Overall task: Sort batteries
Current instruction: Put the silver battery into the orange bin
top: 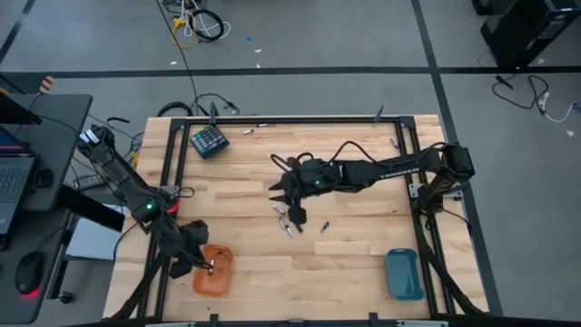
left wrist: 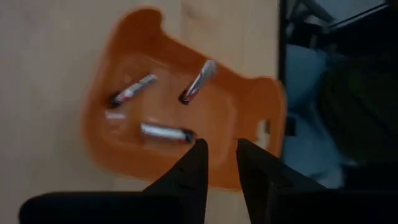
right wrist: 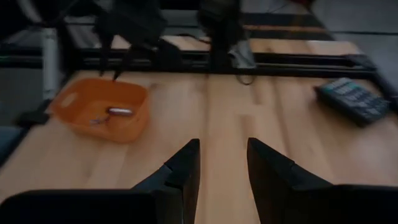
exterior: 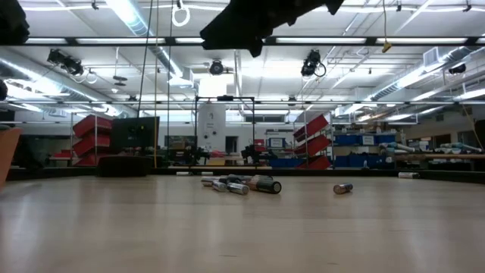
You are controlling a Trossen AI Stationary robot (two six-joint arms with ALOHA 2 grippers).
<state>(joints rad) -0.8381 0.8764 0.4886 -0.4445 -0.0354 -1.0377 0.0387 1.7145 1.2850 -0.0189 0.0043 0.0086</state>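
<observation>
An orange tray [top: 214, 271] sits at the table's near left, and three batteries [left wrist: 165, 131] lie in it, one tilted against its side. My left gripper [left wrist: 219, 146] hovers open just above the tray's rim [top: 207, 266], with nothing between its fingers. Several more batteries [top: 289, 218] lie in a loose cluster on the wood at mid-table [exterior: 242, 184], and one battery [exterior: 342, 188] lies apart to their right. My right gripper [top: 280, 193] hangs open in the air just beyond that cluster [right wrist: 222, 146], empty and pointing toward the left.
A blue tray [top: 404, 272] stands at the near right. A dark teal keypad-like block [top: 209, 141] lies at the far left of the table [right wrist: 357, 99]. A black frame [top: 290, 119] runs round the table. Bare wood lies between the two trays.
</observation>
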